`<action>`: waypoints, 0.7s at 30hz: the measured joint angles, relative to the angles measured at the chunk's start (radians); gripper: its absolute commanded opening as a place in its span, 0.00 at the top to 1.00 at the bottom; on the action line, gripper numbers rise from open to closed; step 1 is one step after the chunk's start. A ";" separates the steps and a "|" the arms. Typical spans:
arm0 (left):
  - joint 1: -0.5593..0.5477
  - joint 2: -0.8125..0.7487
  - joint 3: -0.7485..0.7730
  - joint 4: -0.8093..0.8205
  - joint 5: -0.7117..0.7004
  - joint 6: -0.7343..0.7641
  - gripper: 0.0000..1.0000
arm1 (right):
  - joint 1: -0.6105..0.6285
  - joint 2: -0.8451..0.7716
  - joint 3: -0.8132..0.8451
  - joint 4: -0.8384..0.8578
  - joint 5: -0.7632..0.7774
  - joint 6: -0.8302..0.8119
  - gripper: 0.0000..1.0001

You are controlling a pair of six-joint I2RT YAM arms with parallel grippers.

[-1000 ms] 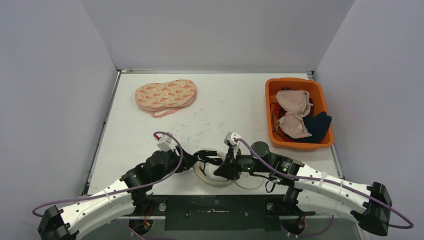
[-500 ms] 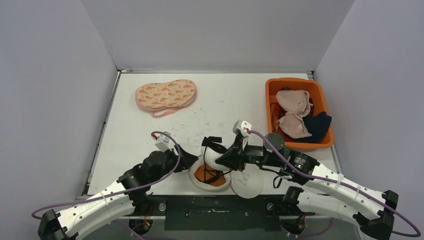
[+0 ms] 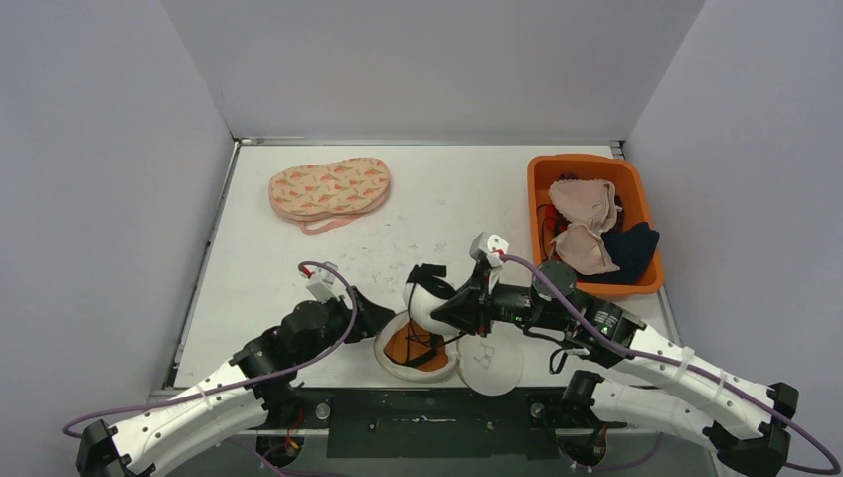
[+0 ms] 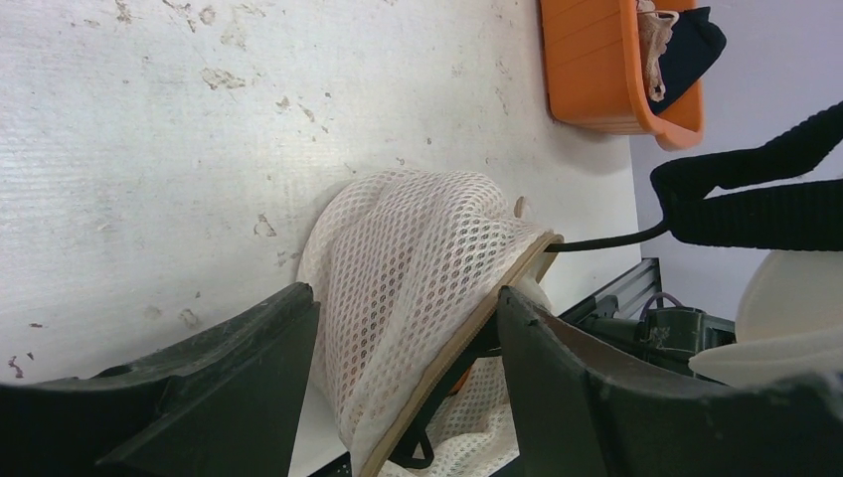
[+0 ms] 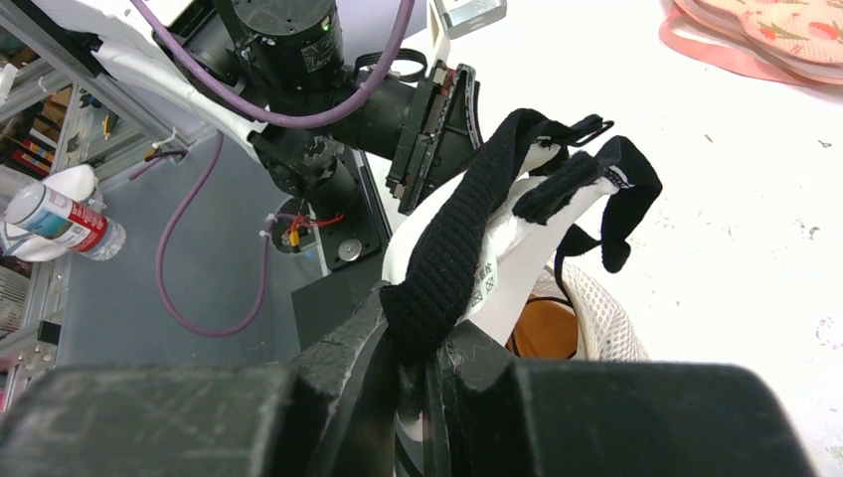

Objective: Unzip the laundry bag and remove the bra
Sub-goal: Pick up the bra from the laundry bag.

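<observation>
The white mesh laundry bag [image 3: 394, 343] lies open at the table's near edge, its round flap [image 3: 492, 366] spread to the right and something orange [image 3: 418, 348] showing inside. My left gripper [image 3: 383, 320] is part open around the bag's wall; the wrist view shows the mesh [image 4: 418, 248] and zipper rim between the fingers of the left gripper [image 4: 403, 338]. My right gripper [image 3: 454, 310] is shut on the black-and-white bra [image 3: 427, 293] and holds it above the bag. The right wrist view shows the bra's black band [image 5: 477, 224] pinched in the right gripper [image 5: 452, 348], with the bag [image 5: 596, 318] below.
An orange bin [image 3: 542, 179] with several garments stands at the right; it also shows in the left wrist view [image 4: 596, 70]. A pink patterned padded item [image 3: 330, 189] lies at the back left. The table's near edge and black frame run right below the bag.
My right gripper has lifted up and away from the bag, drawing the bra out above it. The bag's flap still lies open to the right. The left gripper stays on the bag.
</observation>
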 measured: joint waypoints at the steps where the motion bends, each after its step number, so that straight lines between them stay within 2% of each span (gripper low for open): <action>1: 0.000 0.001 0.000 0.002 0.004 -0.001 0.35 | 0.000 -0.002 -0.001 0.004 0.000 0.003 0.95; 5: 0.000 0.013 0.000 0.028 0.037 -0.003 0.34 | -0.001 -0.018 -0.058 0.069 0.002 0.044 0.95; 10: 0.000 0.026 0.000 0.073 0.080 -0.003 0.34 | -0.013 -0.064 -0.236 0.198 0.051 0.163 0.93; 15: 0.000 0.019 -0.002 0.088 0.090 -0.003 0.33 | -0.026 -0.122 -0.381 0.325 0.123 0.304 0.76; 18: 0.000 0.007 -0.002 0.086 0.089 -0.003 0.32 | -0.027 -0.124 -0.394 0.360 0.161 0.356 0.60; 21: 0.000 -0.016 -0.002 0.073 0.078 -0.003 0.31 | -0.027 -0.123 -0.394 0.392 0.187 0.387 0.51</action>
